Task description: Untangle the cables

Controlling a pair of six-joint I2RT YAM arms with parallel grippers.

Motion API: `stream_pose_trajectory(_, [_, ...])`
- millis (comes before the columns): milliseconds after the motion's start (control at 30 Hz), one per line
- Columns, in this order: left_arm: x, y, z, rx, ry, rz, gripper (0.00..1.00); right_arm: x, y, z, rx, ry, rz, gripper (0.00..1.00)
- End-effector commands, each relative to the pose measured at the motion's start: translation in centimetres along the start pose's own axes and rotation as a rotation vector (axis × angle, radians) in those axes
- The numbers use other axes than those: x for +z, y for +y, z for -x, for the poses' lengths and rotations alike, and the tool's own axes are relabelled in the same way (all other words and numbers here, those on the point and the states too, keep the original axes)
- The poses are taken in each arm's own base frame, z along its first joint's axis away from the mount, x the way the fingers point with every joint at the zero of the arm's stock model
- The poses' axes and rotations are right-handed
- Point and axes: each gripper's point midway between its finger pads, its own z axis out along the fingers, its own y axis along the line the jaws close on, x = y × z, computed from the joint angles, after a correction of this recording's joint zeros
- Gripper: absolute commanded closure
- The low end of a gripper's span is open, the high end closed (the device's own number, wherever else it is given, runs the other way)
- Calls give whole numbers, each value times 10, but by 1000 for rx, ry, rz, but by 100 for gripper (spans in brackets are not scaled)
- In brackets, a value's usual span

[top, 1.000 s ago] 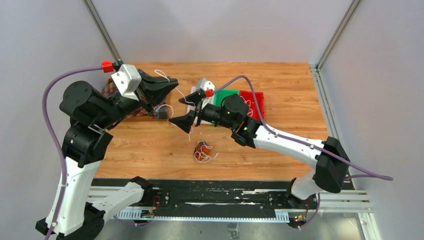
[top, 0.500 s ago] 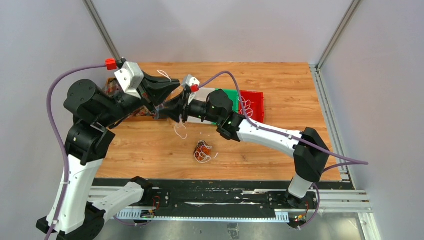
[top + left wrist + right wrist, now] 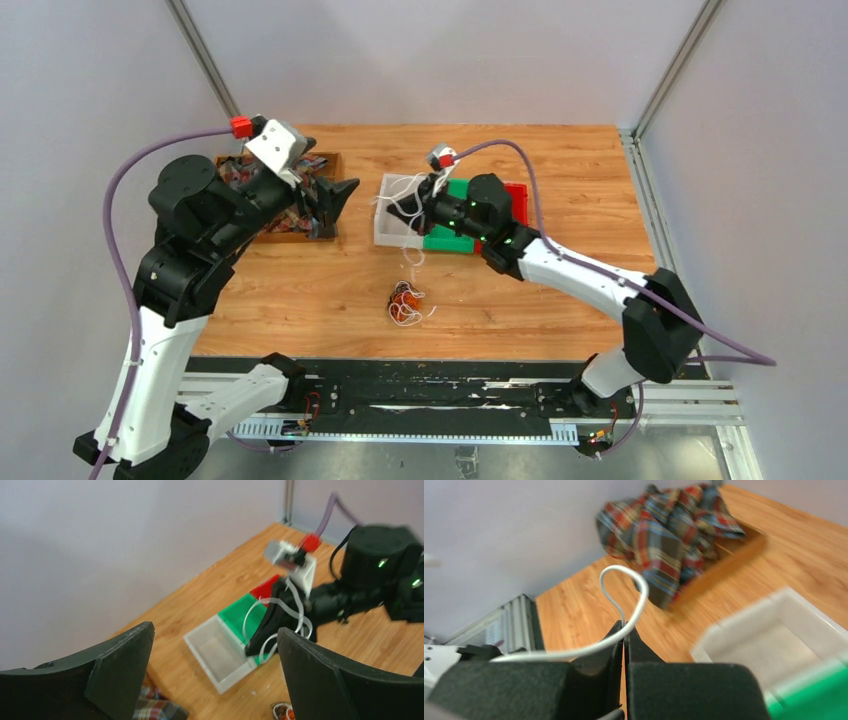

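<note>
Right wrist: right end effector point(image 3: 624, 632) tight on white cable point(image 3: 644, 592); left end effector point(image 3: 215, 632) agape, seemingly empty.

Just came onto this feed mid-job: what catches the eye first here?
The right pincer, shut on a looping white cable, hangs over the clear bin mid-table. The left pincer stands wide open by the wooden tray of plaid cloth at far left. A small orange-and-white tangle lies on the wood nearer the bases.
</note>
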Motion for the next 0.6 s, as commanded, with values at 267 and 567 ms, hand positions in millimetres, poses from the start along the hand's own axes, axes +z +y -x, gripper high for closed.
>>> stream_pose_trajectory(267, [0,4,-61,49,244,-1,2,-160,-182,-26,65,347,-810,99])
stream_pose_trajectory(567, [-7,-5,-65,59,238,-37,2,-203,-257,-19,-78,470,-1166,99])
